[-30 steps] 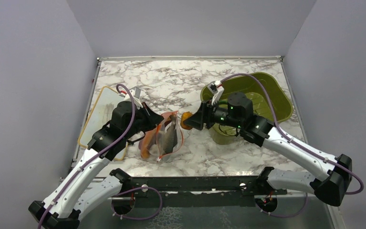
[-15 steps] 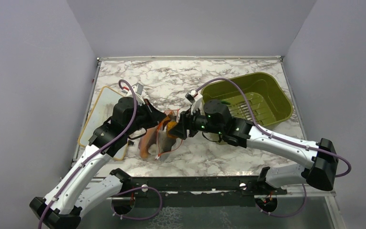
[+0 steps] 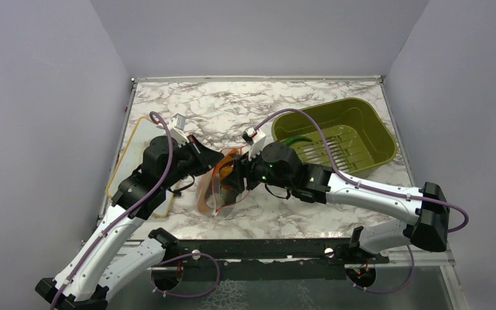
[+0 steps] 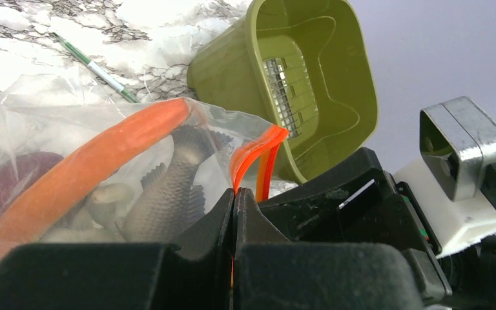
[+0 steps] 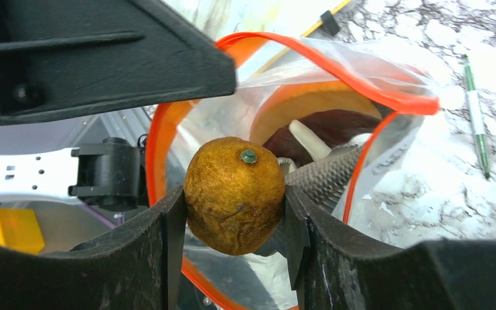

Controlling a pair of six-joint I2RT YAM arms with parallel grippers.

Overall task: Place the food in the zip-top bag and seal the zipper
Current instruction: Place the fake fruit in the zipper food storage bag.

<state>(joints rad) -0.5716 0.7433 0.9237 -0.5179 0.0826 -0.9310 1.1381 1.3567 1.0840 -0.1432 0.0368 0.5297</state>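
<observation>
Now the small round orange toy fruit (image 5: 234, 195) sits pinched between the right jaws, which are parted just to its width, at the mouth of the clear crinkly plastic zip-top bag (image 4: 45, 123). The left jaws are clamped thin on the bag's red-orange zipper strip (image 4: 253, 152), lifting that edge off the marbled bench (image 3: 232, 110). The fruit is far enough past the strip for release, above the orange crescent slice (image 4: 103, 155) inside, with the left side holding the mouth wide.

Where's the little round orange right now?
In the right wrist view, the orange is pinched in the right gripper, right at the open mouth of the bag.
</observation>
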